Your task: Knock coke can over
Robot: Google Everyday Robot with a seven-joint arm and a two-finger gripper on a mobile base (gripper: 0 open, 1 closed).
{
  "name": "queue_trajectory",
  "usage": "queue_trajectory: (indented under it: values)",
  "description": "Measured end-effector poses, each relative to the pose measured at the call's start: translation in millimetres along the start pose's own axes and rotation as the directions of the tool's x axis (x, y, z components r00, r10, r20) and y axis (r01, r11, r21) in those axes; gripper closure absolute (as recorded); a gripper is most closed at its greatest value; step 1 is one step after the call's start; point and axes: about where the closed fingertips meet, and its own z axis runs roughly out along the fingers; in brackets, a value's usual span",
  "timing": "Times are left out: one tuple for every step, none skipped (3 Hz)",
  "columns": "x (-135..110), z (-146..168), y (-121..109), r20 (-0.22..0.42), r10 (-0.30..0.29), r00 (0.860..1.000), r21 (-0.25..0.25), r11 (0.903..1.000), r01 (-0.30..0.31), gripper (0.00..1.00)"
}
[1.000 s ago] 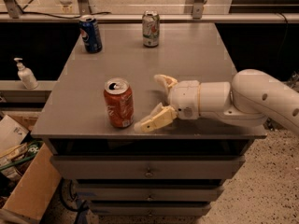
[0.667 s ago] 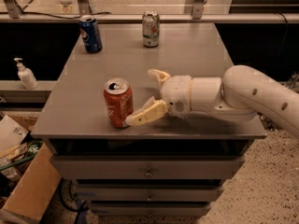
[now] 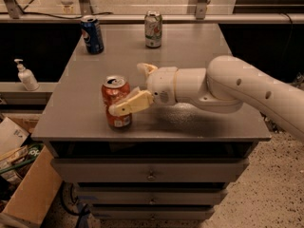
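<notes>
The red coke can (image 3: 115, 91) stands upright near the front left of the grey table (image 3: 194, 51). My gripper (image 3: 126, 89) reaches in from the right on a white arm and is open. Its near finger (image 3: 132, 104) lies across the can's front right side, seemingly touching it. Its far finger (image 3: 147, 70) sits behind and to the right of the can, apart from it. The can's middle is partly hidden by the near finger.
A blue can (image 3: 91, 33) and a silver-and-green can (image 3: 153, 29) stand upright at the table's back. Drawers (image 3: 150, 170) are under the tabletop. A soap bottle (image 3: 26, 75) is on a ledge to the left; a cardboard box (image 3: 28, 189) is on the floor.
My gripper has moved left toward the coke can; its near finger now overlaps the can's front. The can stays upright but has shifted slightly left and back.
</notes>
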Motion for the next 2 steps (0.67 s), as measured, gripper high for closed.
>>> queue_trajectory:
  values:
    - [-5.1, 16.3, -5.8, -0.019, 0.043, 0.999, 0.013, 0.999, -0.043, 0.0]
    - [-8.2, 29.0, -16.9, -0.038, 0.063, 0.997, 0.036, 0.9974, -0.062, 0.0]
